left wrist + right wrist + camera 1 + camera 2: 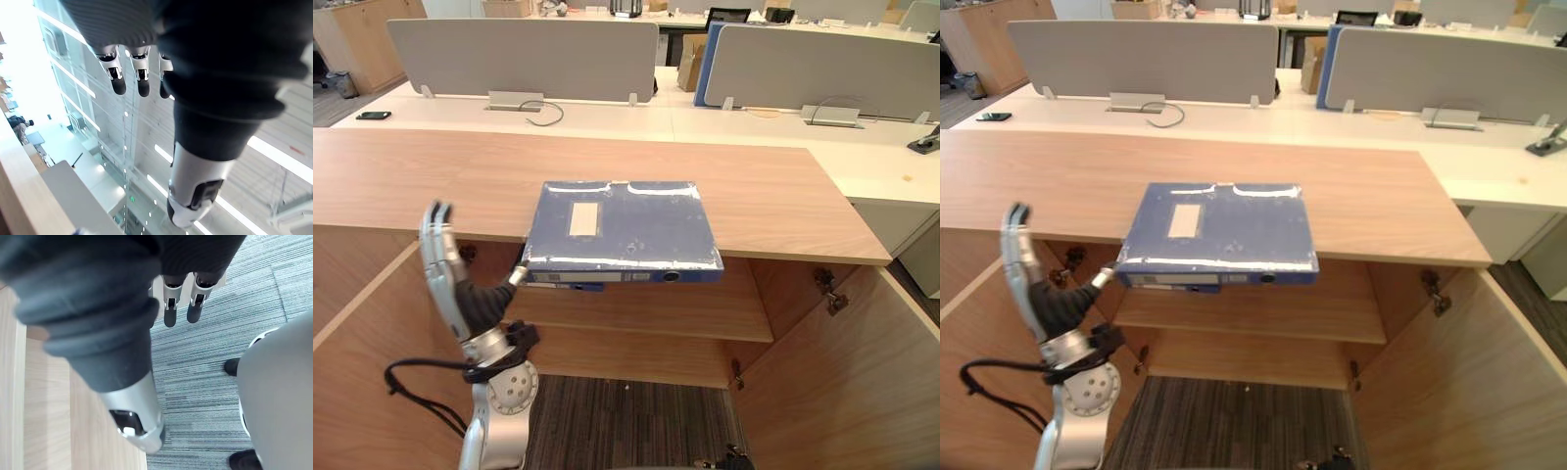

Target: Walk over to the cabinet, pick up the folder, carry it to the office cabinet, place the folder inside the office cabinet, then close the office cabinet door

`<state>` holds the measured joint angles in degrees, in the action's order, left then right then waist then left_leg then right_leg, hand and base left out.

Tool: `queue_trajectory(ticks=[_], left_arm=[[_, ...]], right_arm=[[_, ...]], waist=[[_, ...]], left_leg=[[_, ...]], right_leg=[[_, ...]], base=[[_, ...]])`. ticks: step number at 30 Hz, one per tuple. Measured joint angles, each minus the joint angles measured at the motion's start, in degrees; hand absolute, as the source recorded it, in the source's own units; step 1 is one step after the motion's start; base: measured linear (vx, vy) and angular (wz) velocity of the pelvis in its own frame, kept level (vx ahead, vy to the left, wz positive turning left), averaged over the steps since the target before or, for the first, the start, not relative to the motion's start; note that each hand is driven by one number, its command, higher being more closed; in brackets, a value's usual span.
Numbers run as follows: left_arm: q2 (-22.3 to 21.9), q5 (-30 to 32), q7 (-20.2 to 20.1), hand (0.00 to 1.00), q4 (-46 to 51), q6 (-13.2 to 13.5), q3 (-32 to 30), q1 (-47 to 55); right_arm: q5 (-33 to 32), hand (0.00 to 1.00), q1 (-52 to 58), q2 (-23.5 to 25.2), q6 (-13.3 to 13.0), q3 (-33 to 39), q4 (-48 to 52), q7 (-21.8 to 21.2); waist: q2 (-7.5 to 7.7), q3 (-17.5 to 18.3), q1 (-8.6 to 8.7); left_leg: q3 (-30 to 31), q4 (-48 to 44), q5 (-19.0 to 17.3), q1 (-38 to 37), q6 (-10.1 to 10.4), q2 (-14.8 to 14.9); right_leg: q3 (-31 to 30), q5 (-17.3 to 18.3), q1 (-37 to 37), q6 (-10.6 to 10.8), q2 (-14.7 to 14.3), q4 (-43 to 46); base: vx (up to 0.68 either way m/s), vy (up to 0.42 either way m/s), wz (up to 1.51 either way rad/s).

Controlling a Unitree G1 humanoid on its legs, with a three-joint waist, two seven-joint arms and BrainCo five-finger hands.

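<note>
A blue folder (pixel 622 225) lies flat on the wooden cabinet top (pixel 431 176), its spine overhanging the front edge above the open office cabinet. My left hand (pixel 460 294) is raised upright in front of the cabinet, just left of the folder, fingers straight and open. Its thumb tip reaches toward the folder's front left corner, and I cannot tell if it touches. In the left wrist view the straight fingers (pixel 139 73) hold nothing. My right hand (pixel 181 303) hangs low over the grey carpet, its fingers relaxed and empty.
Both cabinet doors stand open, left door (pixel 362 372) and right door (pixel 842 382), with a shelf (pixel 646 313) inside under the folder. Behind the cabinet are white desks with grey dividers (pixel 524 59), a phone (pixel 374 116) and a cardboard box (pixel 690 59).
</note>
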<state>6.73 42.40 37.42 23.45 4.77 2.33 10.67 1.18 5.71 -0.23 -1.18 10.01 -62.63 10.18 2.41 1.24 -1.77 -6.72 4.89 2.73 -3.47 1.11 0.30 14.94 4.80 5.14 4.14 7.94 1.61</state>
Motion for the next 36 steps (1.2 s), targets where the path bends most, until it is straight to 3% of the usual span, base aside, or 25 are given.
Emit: queue_trajectory(ticks=[10,19,30,36], left_arm=[[6.8,2.1,-6.6,0.0,-7.3,1.5,6.3,-2.0],[11.7,4.3,-9.2,0.0,-7.7,3.8,10.3,-3.8],[15.0,9.2,-9.7,0.0,-11.5,3.0,11.2,-7.9],[18.6,11.8,-9.8,0.0,-14.1,1.7,11.2,-10.6]], right_arm=[[0.1,0.0,-1.0,-1.2,1.1,0.9,-0.5,-1.0],[0.3,0.0,-1.7,-2.0,1.2,2.6,-1.2,-1.2],[2.3,0.0,-1.9,-3.3,1.2,4.3,-1.3,-1.2],[2.3,0.0,-2.2,-4.0,1.3,4.6,-1.2,-1.5]], waist=[[-0.82,-0.4,1.19],[-1.16,-0.3,2.32],[-1.83,-0.6,2.82],[-2.27,-0.9,3.94]], left_leg=[[0.0,0.0,0.2,0.1,-0.1,0.0],[0.0,0.0,0.2,0.3,0.0,0.0],[0.0,0.0,0.2,0.2,0.0,0.1],[-0.1,0.0,0.2,0.1,0.0,0.1]], right_leg=[[0.1,-0.5,0.3,-0.8,-0.2,-1.4],[0.1,-1.4,1.1,-0.9,-0.6,-3.4],[0.1,-2.0,1.6,-1.2,-0.8,-4.4],[0.0,-2.2,1.8,-1.2,-0.8,-4.8]], base=[[-0.02,-0.003,0.0],[-0.01,-0.001,0.0],[-0.03,-0.001,0.0],[-0.04,0.002,-0.01]])
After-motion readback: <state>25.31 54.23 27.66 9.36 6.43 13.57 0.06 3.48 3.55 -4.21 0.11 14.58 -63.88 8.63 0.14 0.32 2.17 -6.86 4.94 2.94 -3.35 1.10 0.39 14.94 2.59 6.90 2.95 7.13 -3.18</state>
